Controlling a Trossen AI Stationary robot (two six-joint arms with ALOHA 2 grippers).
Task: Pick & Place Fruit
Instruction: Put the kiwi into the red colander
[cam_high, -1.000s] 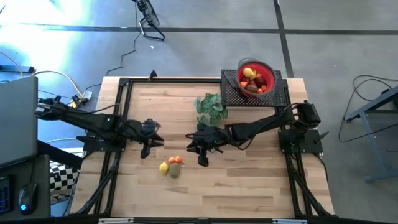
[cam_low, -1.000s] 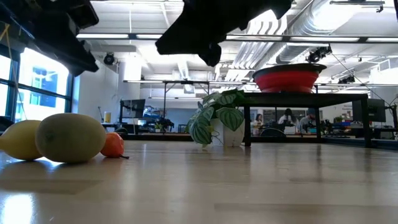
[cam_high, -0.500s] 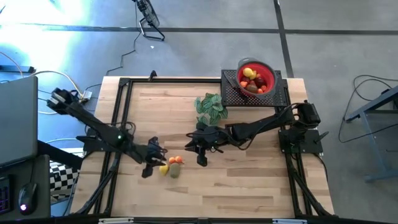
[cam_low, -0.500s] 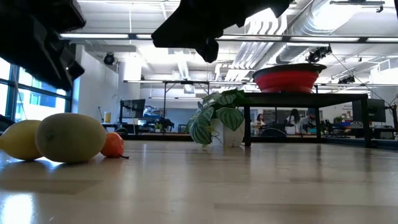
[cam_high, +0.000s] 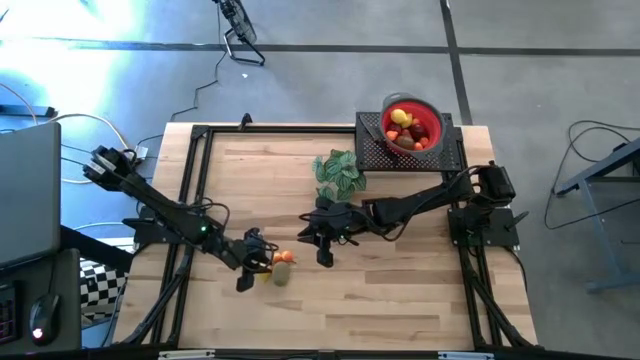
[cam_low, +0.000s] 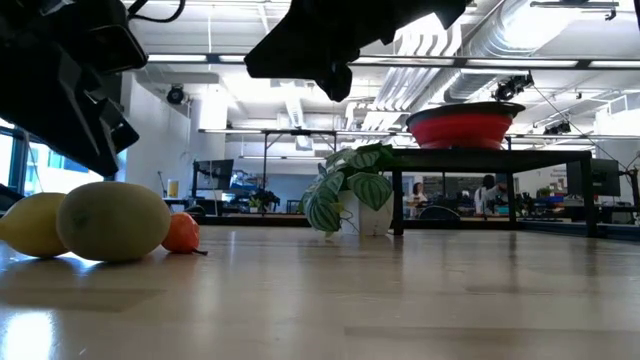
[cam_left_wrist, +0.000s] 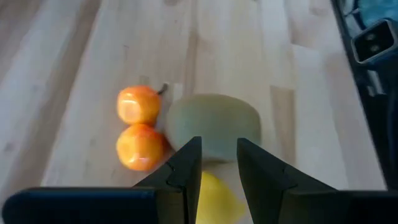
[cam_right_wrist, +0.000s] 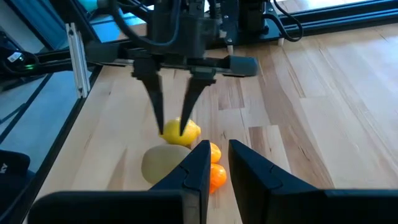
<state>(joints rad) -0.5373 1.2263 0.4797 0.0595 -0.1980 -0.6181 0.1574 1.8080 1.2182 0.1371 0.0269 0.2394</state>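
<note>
Four loose fruit near the bench's front-left: one lemon (cam_right_wrist: 182, 130), one brown-green piece (cam_left_wrist: 212, 126), two orange pieces (cam_left_wrist: 139, 104), all touching in a cluster. My left gripper (cam_right_wrist: 173, 129) is down over the lemon, fingers parted, one tip each side, not yet clamped. My right gripper (cam_high: 327, 258) hangs mid-bench, fingers narrowly apart, holding nothing. More fruit sit in one red bowl (cam_high: 433, 122) on a black stand (cam_high: 372, 150) at the back-right corner. One plant sprig (cam_high: 339, 172) is beside it.
</note>
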